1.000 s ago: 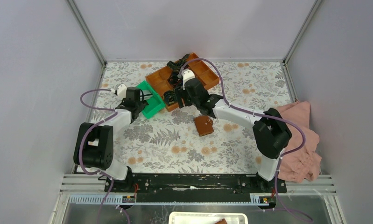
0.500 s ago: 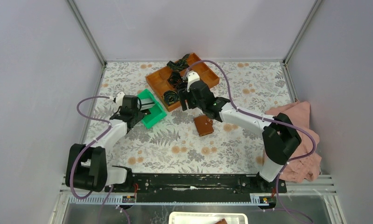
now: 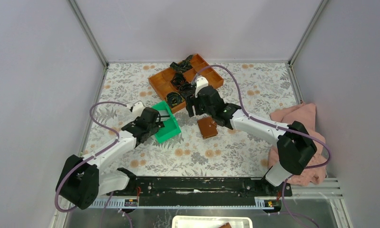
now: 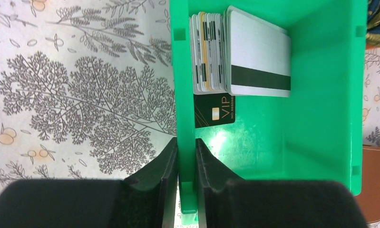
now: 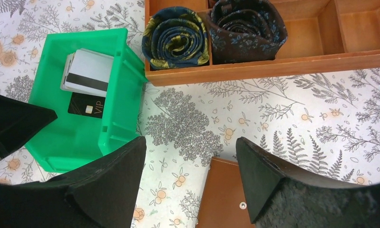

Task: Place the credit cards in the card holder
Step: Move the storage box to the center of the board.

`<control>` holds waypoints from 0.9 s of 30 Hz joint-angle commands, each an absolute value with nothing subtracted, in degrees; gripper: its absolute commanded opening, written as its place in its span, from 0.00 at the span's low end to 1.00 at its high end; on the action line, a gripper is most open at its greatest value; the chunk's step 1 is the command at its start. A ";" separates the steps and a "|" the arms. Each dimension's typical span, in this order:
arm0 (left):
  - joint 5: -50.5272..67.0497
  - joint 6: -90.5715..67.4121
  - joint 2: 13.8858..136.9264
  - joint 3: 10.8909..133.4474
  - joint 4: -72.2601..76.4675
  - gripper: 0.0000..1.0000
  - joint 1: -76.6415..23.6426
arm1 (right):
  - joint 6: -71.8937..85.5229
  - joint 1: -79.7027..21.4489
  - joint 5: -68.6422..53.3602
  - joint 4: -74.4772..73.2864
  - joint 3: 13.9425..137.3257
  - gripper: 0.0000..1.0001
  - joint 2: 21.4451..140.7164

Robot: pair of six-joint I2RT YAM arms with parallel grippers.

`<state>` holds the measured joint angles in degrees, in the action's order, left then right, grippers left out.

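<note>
The credit cards [image 4: 254,54] stand as a stack on edge at the far end of a green tray [image 4: 321,118], with a black VIP card [image 4: 214,110] lying flat beside them. My left gripper [image 4: 186,142] is shut on the tray's left wall, one finger inside and one outside. The brown card holder [image 3: 207,127] lies closed on the table just right of the tray [image 3: 168,127]. My right gripper [image 5: 190,142] hovers open above the table between the tray and the card holder [image 5: 226,194], holding nothing. The cards [image 5: 90,71] also show in the right wrist view.
An orange compartment tray [image 3: 161,83] with rolled dark ties [image 5: 176,35] sits behind the green tray. A pink cloth [image 3: 302,137] lies at the table's right edge. Grey walls enclose the floral table.
My left gripper has dragged the green tray rightward and nearer, close to the card holder. My right arm has shifted slightly right, still open.
</note>
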<state>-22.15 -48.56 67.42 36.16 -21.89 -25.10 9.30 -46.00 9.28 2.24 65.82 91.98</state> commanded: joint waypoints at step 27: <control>-38.46 -64.05 63.23 40.11 -31.75 0.57 -36.63 | 9.70 -52.06 8.25 3.74 65.18 0.75 91.32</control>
